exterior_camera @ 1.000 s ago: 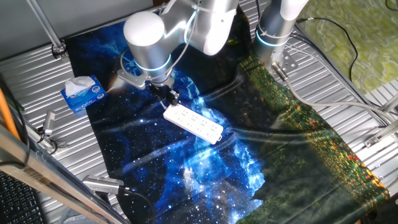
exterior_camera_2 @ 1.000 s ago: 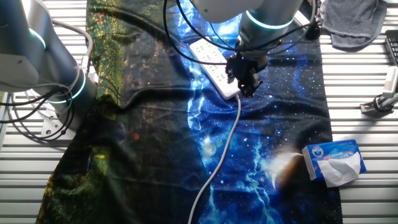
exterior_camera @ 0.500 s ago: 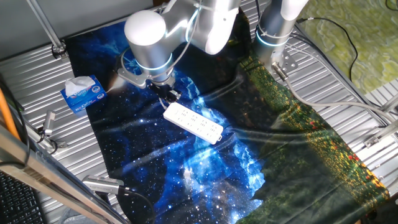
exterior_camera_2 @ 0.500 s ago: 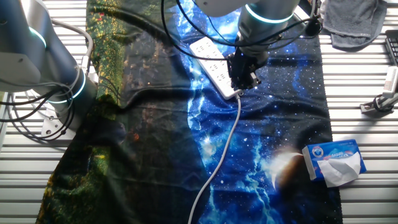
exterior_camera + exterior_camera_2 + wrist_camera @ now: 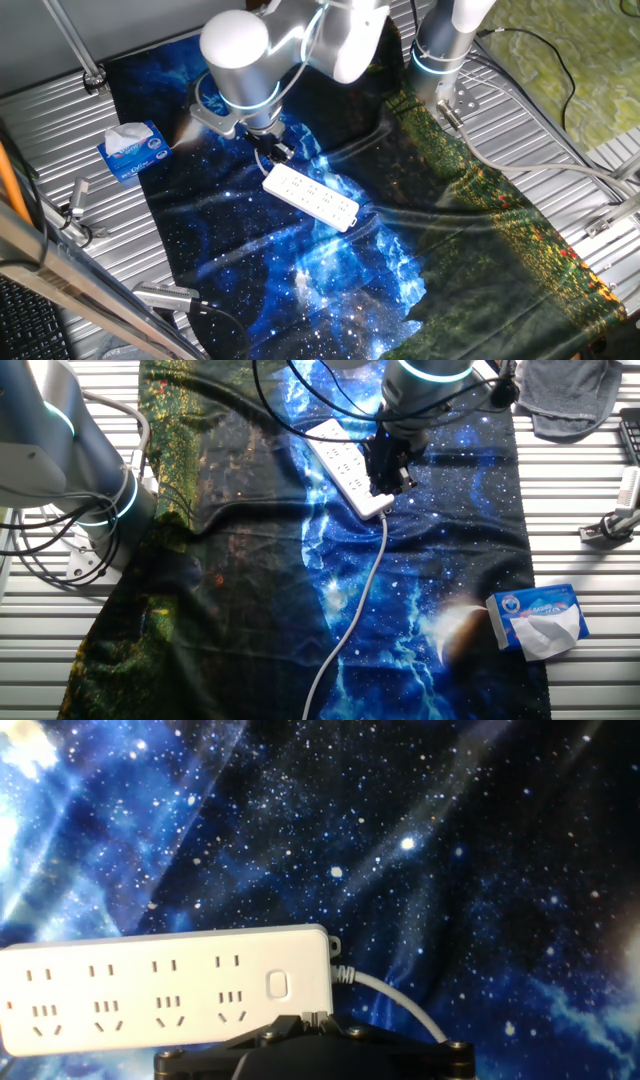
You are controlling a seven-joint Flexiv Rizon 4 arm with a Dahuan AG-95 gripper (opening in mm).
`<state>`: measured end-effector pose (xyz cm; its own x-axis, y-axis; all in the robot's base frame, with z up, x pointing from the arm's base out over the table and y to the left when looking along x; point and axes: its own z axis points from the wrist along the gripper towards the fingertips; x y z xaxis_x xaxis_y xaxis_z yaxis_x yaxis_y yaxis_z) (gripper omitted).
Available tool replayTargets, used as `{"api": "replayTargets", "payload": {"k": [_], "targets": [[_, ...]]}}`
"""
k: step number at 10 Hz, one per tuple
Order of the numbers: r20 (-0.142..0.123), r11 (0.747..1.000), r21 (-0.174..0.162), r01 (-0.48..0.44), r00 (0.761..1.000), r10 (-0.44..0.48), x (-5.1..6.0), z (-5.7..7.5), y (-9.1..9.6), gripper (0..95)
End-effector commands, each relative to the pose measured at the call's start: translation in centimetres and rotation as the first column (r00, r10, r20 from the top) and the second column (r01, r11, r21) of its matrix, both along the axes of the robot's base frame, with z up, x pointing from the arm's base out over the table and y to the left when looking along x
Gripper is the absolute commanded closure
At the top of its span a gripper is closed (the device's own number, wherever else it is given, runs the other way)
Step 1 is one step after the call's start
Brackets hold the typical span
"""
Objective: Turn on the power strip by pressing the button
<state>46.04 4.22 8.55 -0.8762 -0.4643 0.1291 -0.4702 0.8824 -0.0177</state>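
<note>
While one gripper (image 5: 390,468), its jaws closed, hovers above it, one power strip (image 5: 165,990) lies flat.

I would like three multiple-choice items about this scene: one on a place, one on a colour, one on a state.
1. Where is the tissue pack?
A. On the power strip
B. At the edge of the starry cloth, apart from the strip
C. Held by the end effector

2. What colour is the power strip?
A. White
B. Black
C. Red

3. How does the end effector stand?
A. Above the strip's cord end
B. Over the tissue pack
C. Off the cloth entirely

Answers:
1 B, it lies far from the strip.
2 A, the hand view shows its white body.
3 A, both fixed views place it by the cord end.
</note>
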Motion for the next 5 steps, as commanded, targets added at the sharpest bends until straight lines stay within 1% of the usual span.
{"api": "replayTargets", "payload": {"k": [1,5], "targets": [[-0.006,1.0,0.002,-0.008,1.0,0.008,0.15,-0.01,0.04,95.0],[-0.003,1.0,0.003,-0.005,1.0,0.005,0.13,0.02,0.06,95.0]]}}
